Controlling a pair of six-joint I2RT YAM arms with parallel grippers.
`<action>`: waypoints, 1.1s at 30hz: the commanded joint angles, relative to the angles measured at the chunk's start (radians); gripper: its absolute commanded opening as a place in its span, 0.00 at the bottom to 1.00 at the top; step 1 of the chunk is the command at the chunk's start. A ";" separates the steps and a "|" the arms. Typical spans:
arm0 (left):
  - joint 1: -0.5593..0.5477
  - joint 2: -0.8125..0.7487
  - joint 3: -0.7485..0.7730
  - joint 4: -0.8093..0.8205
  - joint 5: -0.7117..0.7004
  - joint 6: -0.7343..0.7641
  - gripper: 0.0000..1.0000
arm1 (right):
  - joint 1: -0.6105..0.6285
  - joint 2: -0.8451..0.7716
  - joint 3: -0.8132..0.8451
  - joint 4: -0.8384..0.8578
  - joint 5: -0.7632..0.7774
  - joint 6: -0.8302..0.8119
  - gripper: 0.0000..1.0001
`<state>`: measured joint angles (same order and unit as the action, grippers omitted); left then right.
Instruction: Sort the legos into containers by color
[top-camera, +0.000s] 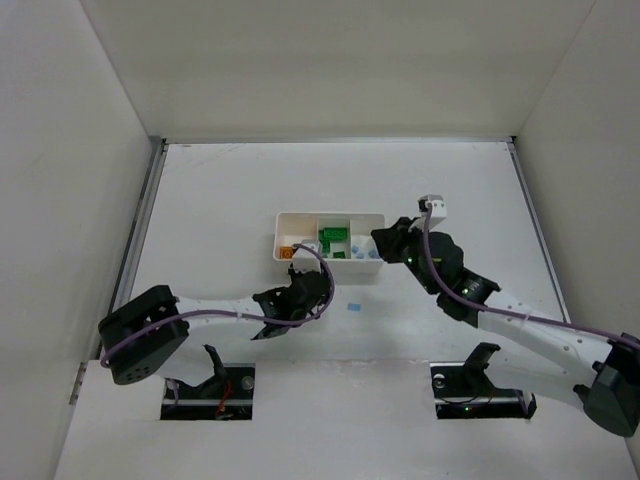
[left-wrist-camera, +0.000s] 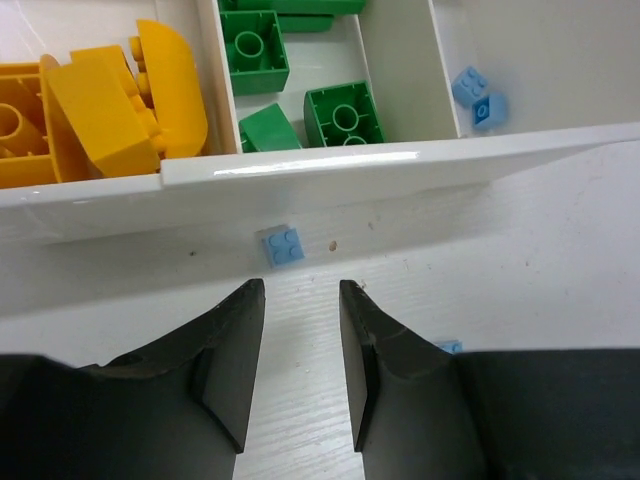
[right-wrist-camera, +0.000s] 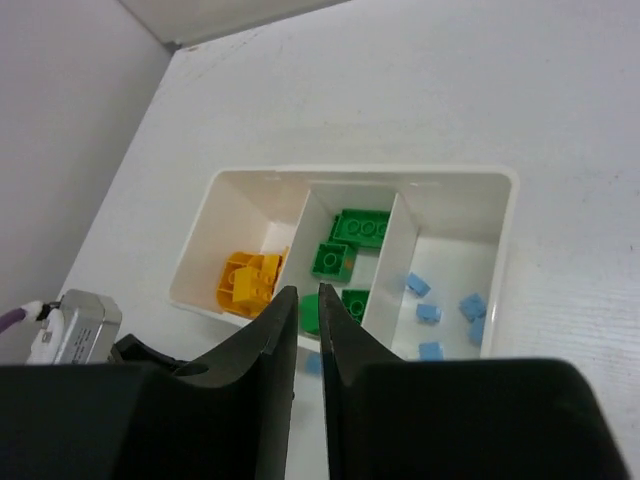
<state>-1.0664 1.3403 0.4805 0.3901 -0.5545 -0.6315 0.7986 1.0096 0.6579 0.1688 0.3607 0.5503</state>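
Observation:
The white tray (top-camera: 330, 213) has three containers: yellow-orange legos (left-wrist-camera: 90, 110) on the left, green legos (left-wrist-camera: 345, 112) in the middle, light blue legos (left-wrist-camera: 478, 98) on the right. One loose light blue lego (left-wrist-camera: 281, 245) lies on the table against the tray's near wall (left-wrist-camera: 300, 185), just ahead of my left gripper (left-wrist-camera: 300, 292). That gripper is open with nothing between its fingers. A second loose blue lego (top-camera: 354, 307) lies to its right. My right gripper (right-wrist-camera: 308, 292) is shut and empty, held above the tray's right end by the blue container.
White walls enclose the table on the left, back and right. The left arm's purple cable (top-camera: 322, 262) loops close to the tray's front. A small white and grey box (top-camera: 434, 206) rides on the right wrist. Two black stands (top-camera: 478, 385) sit at the near edge.

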 joint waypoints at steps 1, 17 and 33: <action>-0.005 0.042 0.050 0.035 -0.016 -0.011 0.33 | 0.021 -0.043 -0.079 -0.028 0.017 0.025 0.20; 0.012 0.261 0.147 0.039 -0.059 0.016 0.34 | 0.173 -0.151 -0.282 -0.086 0.018 0.155 0.46; -0.002 0.151 0.075 0.039 -0.087 0.046 0.11 | 0.201 0.021 -0.250 -0.135 -0.026 0.184 0.62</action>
<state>-1.0603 1.5860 0.5827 0.4179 -0.6125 -0.6041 0.9844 0.9840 0.3649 0.0521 0.3595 0.7238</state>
